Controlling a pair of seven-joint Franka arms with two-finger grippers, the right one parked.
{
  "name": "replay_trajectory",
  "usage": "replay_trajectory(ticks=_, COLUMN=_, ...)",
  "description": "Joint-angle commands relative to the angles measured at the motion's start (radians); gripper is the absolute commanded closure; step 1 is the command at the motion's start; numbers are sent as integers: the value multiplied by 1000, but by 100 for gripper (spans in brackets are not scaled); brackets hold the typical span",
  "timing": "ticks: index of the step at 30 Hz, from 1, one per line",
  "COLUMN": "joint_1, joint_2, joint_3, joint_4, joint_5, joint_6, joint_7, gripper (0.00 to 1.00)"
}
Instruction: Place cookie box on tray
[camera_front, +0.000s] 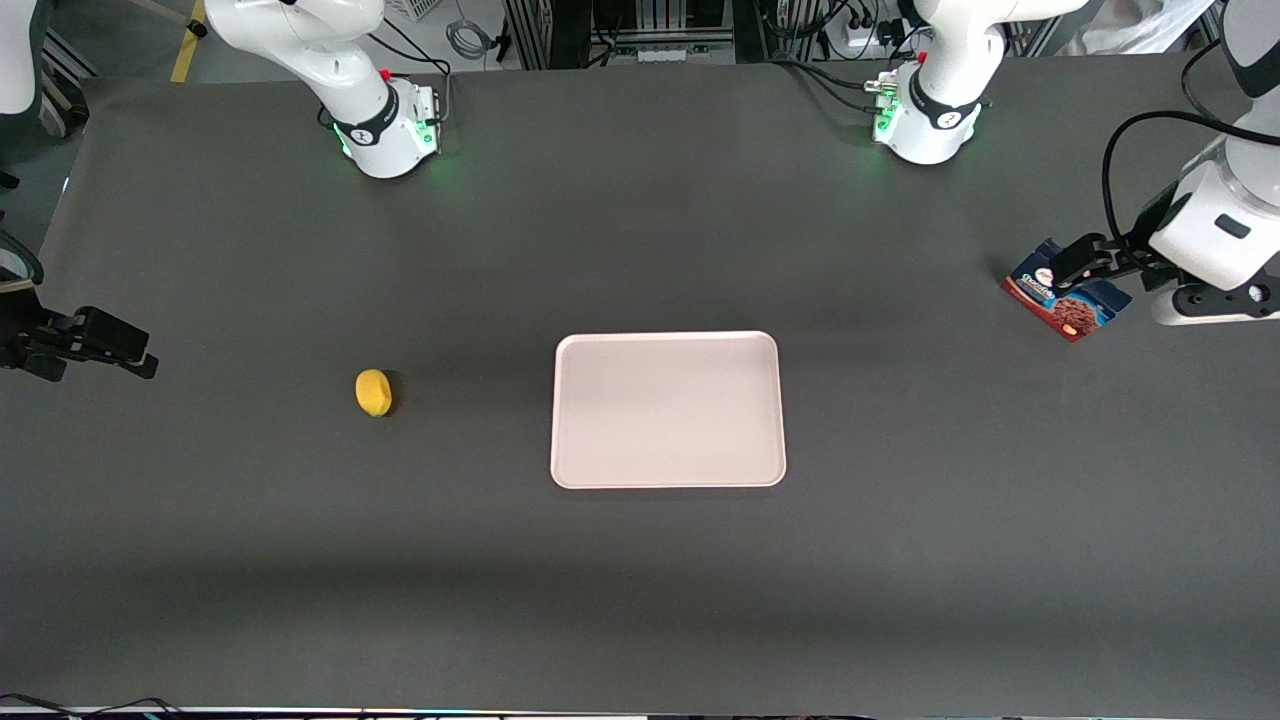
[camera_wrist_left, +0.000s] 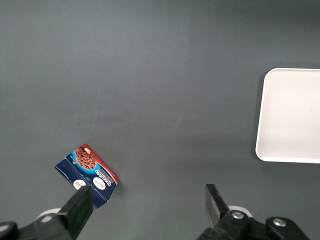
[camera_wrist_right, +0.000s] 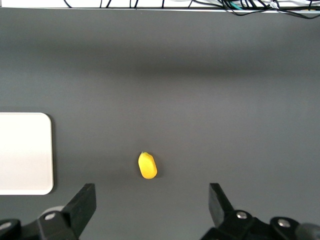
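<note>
Table: a wide dark grey mat (camera_front: 640, 600) covers the whole work surface, matte and plain.
Room: cables, metal frames and a yellow-striped floor show along the table's edge farthest from the front camera, where the two arm bases stand.
Tray: the pale pinkish tray (camera_front: 668, 410) lies flat near the middle of the table, nothing on it.
Gripper: the left arm's gripper (camera_wrist_left: 147, 205) hangs above the mat toward the working arm's end of the table, its two black fingers (camera_wrist_left: 80, 210) spread wide apart and holding nothing.
Cookie box: the dark-blue cookie box (camera_front: 1065, 300) lies on the mat well apart from the tray; in the wrist view one finger's tip overlaps its edge, part of the box reaching into the open gap.
Lump: a small yellow lump (camera_front: 374, 392) sits toward the parked arm's end.
</note>
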Motion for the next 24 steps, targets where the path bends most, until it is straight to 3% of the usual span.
replay_trajectory(ticks=1, joint_1=-1, joint_2=-6, joint_3=20, joint_4=31, joint_5=4, joint_6=-23, joint_7=-11, gripper=0)
replay_trajectory(ticks=8, joint_1=4, joint_2=-41, joint_3=73, joint_4=114, joint_5=13, joint_6=-152, joint_7=1, gripper=0)
replay_trajectory(ticks=17, joint_1=4, joint_2=-72, joint_3=264, joint_4=144, joint_5=18, joint_6=-232, joint_7=78, gripper=0)
replay_trajectory(ticks=24, joint_1=31, joint_2=-82, joint_3=345, joint_4=137, joint_5=47, joint_6=-368, joint_7=-172, gripper=0)
